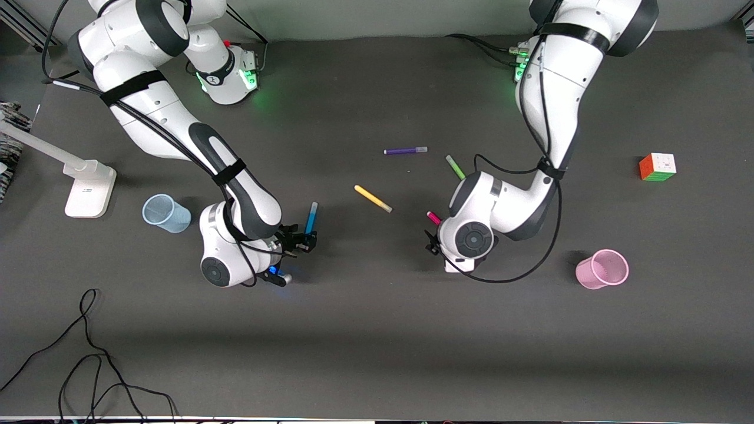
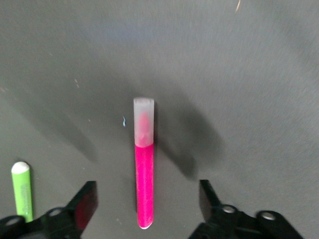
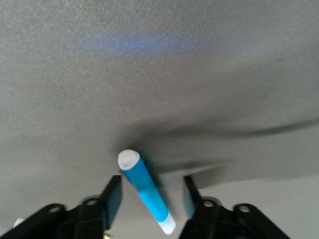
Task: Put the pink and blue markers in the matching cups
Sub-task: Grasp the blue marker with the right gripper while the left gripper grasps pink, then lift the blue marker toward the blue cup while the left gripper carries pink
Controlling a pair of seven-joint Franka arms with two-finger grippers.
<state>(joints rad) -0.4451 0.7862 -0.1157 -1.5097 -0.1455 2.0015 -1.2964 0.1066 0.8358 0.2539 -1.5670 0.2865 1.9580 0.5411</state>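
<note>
The pink marker (image 1: 434,218) lies on the dark table; in the left wrist view (image 2: 144,179) it lies between the fingers of my left gripper (image 2: 147,204), which is open around it with a gap on each side. The left gripper (image 1: 431,240) is low over that marker. The blue marker (image 1: 310,219) shows in the right wrist view (image 3: 146,191) between the fingers of my right gripper (image 3: 152,199), which is open with gaps on both sides. The right gripper (image 1: 303,240) is at that marker's nearer end. The pale blue cup (image 1: 166,213) stands toward the right arm's end. The pink cup (image 1: 602,268) stands toward the left arm's end.
A yellow pen (image 1: 373,198), a purple pen (image 1: 405,151) and a green pen (image 1: 455,167) lie mid-table; the green one also shows in the left wrist view (image 2: 22,191). A colour cube (image 1: 657,167) sits toward the left arm's end. A white stand base (image 1: 88,188) is beside the blue cup. Cables (image 1: 88,353) lie near the front edge.
</note>
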